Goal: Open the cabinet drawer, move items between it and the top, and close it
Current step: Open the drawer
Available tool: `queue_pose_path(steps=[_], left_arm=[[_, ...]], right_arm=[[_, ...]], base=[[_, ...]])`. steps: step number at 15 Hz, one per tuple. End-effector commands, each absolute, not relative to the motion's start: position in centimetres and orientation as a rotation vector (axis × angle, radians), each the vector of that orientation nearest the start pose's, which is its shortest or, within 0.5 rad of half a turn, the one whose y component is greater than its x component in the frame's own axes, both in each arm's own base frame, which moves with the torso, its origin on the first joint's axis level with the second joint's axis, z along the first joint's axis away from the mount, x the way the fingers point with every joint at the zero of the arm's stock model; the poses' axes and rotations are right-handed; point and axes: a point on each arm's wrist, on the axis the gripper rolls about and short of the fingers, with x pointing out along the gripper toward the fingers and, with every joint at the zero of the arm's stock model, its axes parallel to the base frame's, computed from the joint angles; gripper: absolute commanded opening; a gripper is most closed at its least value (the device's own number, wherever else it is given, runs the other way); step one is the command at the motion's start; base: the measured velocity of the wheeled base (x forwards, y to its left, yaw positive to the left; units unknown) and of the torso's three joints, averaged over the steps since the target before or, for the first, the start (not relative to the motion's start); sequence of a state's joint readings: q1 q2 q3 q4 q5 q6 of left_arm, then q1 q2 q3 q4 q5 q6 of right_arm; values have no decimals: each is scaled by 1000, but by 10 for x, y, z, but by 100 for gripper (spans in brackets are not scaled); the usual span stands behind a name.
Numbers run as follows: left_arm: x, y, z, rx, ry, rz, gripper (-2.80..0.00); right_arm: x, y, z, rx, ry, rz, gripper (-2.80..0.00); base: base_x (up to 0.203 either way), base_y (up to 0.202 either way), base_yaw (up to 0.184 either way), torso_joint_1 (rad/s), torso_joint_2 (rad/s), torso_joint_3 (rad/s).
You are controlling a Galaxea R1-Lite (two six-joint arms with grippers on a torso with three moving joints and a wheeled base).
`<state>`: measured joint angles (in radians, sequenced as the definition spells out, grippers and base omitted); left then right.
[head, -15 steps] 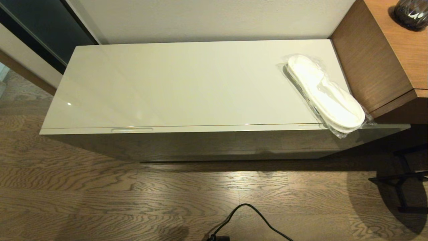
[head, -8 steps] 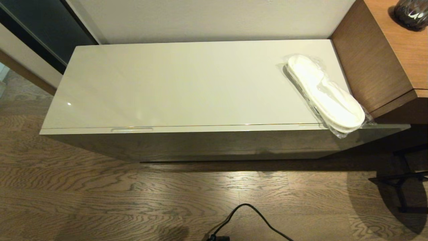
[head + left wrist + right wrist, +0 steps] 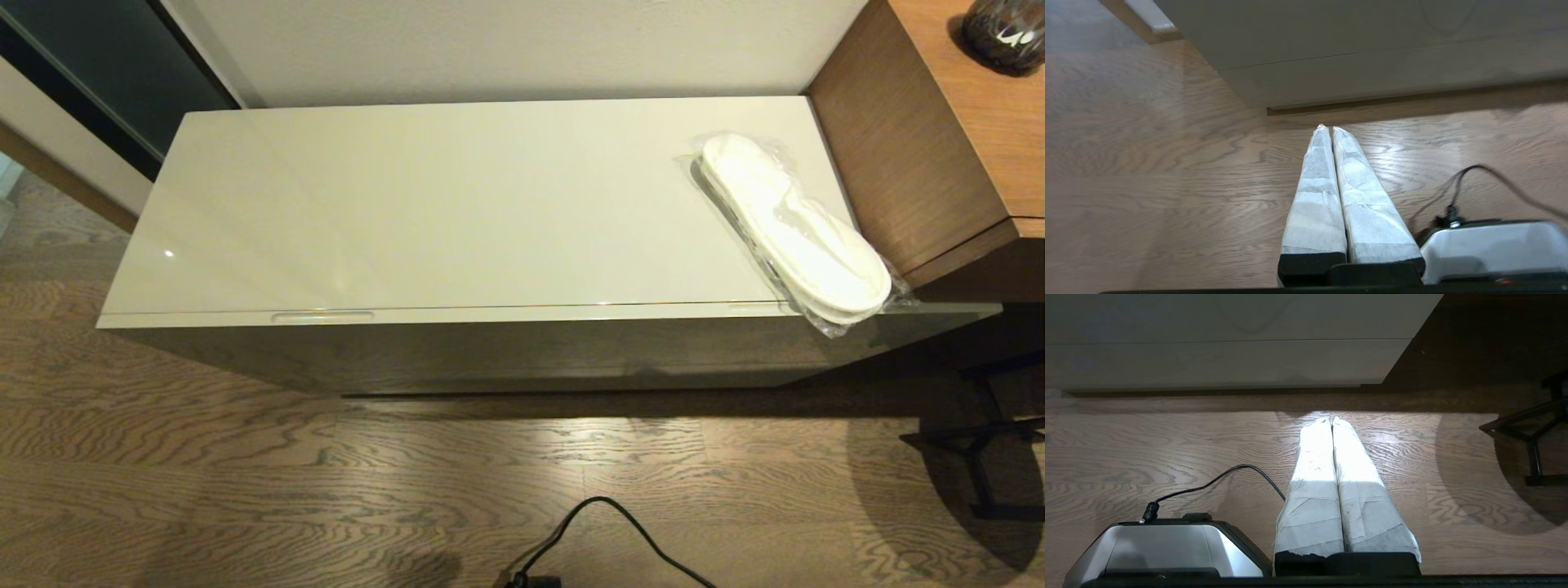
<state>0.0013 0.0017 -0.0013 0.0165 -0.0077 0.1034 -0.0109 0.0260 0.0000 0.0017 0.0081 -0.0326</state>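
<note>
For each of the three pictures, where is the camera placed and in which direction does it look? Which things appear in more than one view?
Head view: high, looking down at the cabinet top, slippers and floor; no arm shows.
Left wrist view: low above the floor, facing the cabinet front; left gripper shut.
Right wrist view: low, facing the cabinet front; right gripper shut.
Shared: cabinet, wood floor, black cable.
</note>
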Motion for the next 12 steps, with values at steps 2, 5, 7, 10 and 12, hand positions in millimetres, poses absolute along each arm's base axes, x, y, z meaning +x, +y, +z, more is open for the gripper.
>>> queue_pose_path(steps=[2, 5, 7, 10, 12], left_arm=[[-23, 0, 74, 130, 24, -9, -280], [-23, 0, 75, 127, 21, -9, -280], [-25, 0, 82, 129, 1, -2, -280], [-30, 0, 125, 124, -23, 5, -280], [-26, 0, 148, 95, 11, 10, -280]], right_arm=[[-21, 0, 75, -29, 29, -3, -280], [-21, 0, 75, -37, 28, -7, -280], [-24, 0, 87, -44, -7, -6, -280], [-51, 1, 136, -49, -72, 29, -280], [-65, 2, 148, -45, -43, 60, -280]], base=[[0, 0, 0, 0, 0, 0], [0, 0, 0, 0, 0, 0], [0, 0, 0, 0, 0, 0], [0, 0, 0, 0, 0, 0], [0, 0, 0, 0, 0, 0]])
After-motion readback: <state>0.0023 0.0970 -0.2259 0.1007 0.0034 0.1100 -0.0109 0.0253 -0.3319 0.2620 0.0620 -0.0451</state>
